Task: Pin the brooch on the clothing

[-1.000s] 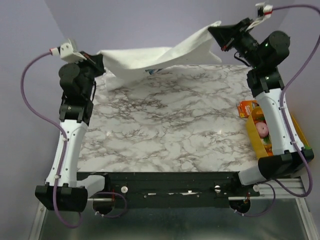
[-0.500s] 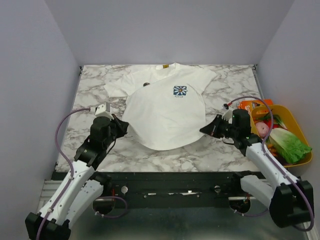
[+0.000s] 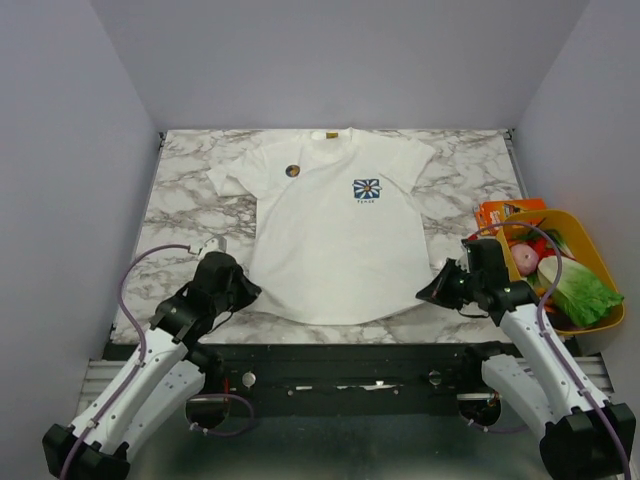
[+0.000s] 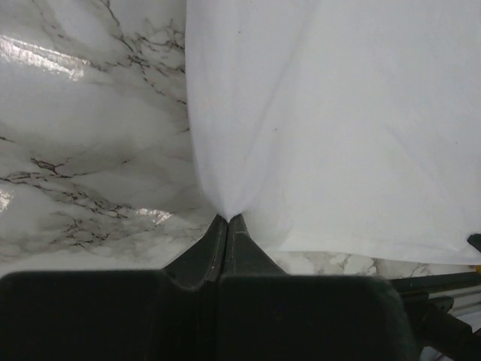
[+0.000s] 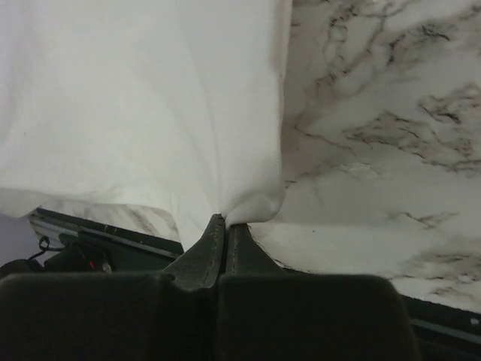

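Note:
The white T-shirt [image 3: 335,225] is spread over the marble table, near hem still held up, neck at the far side, with the blue-and-white flower print on the chest. The small round brooch [image 3: 292,171], dark rim and orange-brown centre, sits on the shirt's upper left chest. My left gripper [image 3: 250,291] is shut on the shirt's near left hem corner; the left wrist view shows the cloth [image 4: 316,128] pinched at my left gripper [image 4: 227,218]. My right gripper [image 3: 424,296] is shut on the near right hem corner; the right wrist view shows the cloth [image 5: 150,105] bunched at my right gripper [image 5: 226,219].
A yellow basket [image 3: 603,318] with toy vegetables, a pink ball and an orange packet [image 3: 497,213] stands at the table's right edge, close to my right arm. The black base rail [image 3: 340,355] runs along the near edge.
The shirt went from held up at the back of the table to spread out over it, near hem still held up. Both grippers have pulled the hem corners toward the near edge; the brooch now shows on the chest.

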`<state>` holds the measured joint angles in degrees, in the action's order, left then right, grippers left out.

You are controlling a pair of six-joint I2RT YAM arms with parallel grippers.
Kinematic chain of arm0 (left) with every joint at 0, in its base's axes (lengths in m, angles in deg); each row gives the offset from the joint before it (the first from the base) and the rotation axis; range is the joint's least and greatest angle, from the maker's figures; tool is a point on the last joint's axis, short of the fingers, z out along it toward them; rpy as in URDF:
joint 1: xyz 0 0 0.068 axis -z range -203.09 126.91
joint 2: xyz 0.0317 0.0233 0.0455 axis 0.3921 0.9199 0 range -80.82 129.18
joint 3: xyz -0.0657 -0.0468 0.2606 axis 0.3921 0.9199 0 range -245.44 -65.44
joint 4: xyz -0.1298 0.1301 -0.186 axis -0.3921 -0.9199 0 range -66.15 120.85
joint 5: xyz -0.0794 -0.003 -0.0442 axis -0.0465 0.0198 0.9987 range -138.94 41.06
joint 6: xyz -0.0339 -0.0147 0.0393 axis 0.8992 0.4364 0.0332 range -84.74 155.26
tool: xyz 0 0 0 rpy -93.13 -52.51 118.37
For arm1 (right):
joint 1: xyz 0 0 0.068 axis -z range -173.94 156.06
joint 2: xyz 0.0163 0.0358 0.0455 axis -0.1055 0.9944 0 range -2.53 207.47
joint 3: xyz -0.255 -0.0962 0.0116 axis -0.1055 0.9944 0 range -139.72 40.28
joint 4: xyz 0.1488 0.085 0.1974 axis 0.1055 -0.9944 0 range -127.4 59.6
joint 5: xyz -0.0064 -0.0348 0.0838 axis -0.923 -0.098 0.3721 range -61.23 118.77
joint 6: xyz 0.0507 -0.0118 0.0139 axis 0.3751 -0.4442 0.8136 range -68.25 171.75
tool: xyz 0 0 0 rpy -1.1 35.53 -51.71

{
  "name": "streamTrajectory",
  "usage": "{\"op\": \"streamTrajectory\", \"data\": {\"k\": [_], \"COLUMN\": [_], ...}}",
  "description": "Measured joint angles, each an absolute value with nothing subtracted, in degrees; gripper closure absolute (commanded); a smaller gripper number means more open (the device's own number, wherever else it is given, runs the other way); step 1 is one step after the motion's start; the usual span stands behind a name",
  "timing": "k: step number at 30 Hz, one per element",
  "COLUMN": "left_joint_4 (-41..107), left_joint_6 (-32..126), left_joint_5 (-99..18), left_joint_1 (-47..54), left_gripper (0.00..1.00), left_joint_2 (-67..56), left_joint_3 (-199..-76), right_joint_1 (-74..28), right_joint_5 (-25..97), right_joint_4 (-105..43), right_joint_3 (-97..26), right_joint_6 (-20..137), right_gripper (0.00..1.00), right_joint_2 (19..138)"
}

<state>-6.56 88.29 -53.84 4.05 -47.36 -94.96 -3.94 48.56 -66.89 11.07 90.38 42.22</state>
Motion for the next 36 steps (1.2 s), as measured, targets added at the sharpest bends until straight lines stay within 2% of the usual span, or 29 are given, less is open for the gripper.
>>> {"op": "streamTrajectory", "data": {"k": [9,23,29,30,31,32,33,34,35,36], "left_joint_4": [-14.2,-17.5,-19.1,-19.7,-20.1,-20.4,-20.6,-20.9,-21.2,-21.2], "left_joint_6": [93.7,98.4,99.4,99.6,99.5,99.3,99.7,99.8,99.7,99.5], "left_joint_5": [-53.8,-52.2,-52.9,-53.3,-53.5,-53.7,-53.8,-54.1,-54.2,-54.3], "left_joint_1": [8.3,12.4,12.7,12.7,12.7,12.7,12.7,12.7,12.7,12.7], "left_gripper": [1.00,0.99,0.66,0.52,0.45,0.40,0.32,0.25,0.20,0.12], "left_joint_2": [-43.1,-38.6,-39.7,-40.0,-40.2,-40.5,-40.6,-40.7,-40.7,-40.7], "left_joint_3": [-95.0,-93.5,-93.4,-93.6,-93.9,-94.1,-94.3,-94.6,-94.8,-95.2], "right_joint_1": [-3.9,-3.9,-3.9,-3.9,-3.9,-3.9,-3.9,-3.9,-3.9,-3.9], "right_joint_5": [42.9,35.7,37.0,37.4,38.1,38.9,39.7,40.4,41.1,41.6], "right_joint_4": [-79.9,-87.9,-88.0,-88.0,-88.0,-88.0,-88.0,-88.2,-88.8,-89.4], "right_joint_3": [8.6,6.0,6.0,6.0,6.0,6.0,6.0,5.9,5.7,5.4], "right_joint_6": [91.6,92.2,89.8,89.4,89.0,88.6,88.3,88.0,87.5,87.3], "right_gripper": [1.00,0.98,0.93,0.91,0.59,0.41,0.29,0.10,0.02,0.00], "right_joint_2": [41.9,42.9,44.3,44.3,44.1,43.9,43.6,43.3,42.8,42.3]}}
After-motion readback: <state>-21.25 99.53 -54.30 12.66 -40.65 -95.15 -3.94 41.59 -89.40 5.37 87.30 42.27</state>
